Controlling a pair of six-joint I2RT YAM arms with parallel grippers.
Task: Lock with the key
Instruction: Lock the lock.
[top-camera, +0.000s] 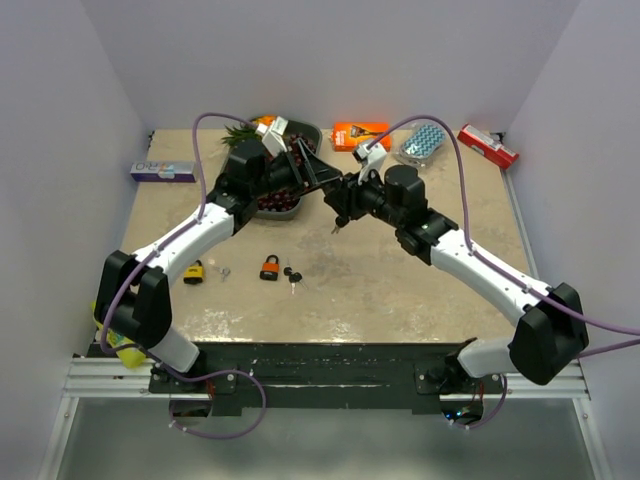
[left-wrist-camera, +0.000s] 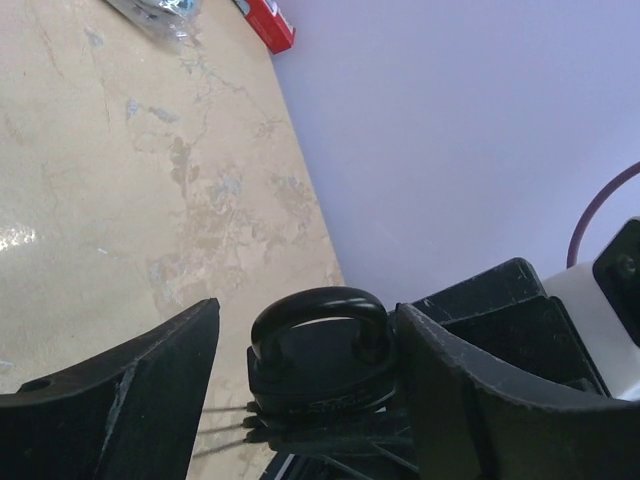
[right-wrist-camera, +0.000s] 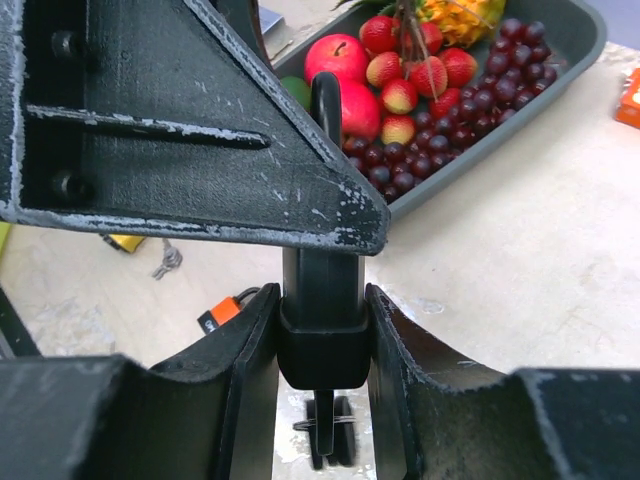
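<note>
A black padlock (right-wrist-camera: 322, 335) is held in mid-air above the table's middle, clamped between my right gripper's (right-wrist-camera: 322, 400) fingers. A key (right-wrist-camera: 322, 435) sticks out of its underside, with spare keys on a ring beside it. In the left wrist view the padlock (left-wrist-camera: 320, 365) shows its shackle; my left gripper (left-wrist-camera: 310, 380) stands open around it, one finger (left-wrist-camera: 470, 400) against the lock, the other (left-wrist-camera: 130, 400) apart from it. In the top view the two grippers meet, left (top-camera: 320, 175) and right (top-camera: 340, 203).
On the table lie an orange padlock (top-camera: 270, 266), black keys (top-camera: 291, 275), a yellow padlock (top-camera: 193, 271) and a silver key (top-camera: 225, 272). A fruit tray (top-camera: 312, 132) stands at the back, with an orange box (top-camera: 360, 134), a blister pack (top-camera: 422, 142), a red box (top-camera: 488, 146) and a purple box (top-camera: 163, 171).
</note>
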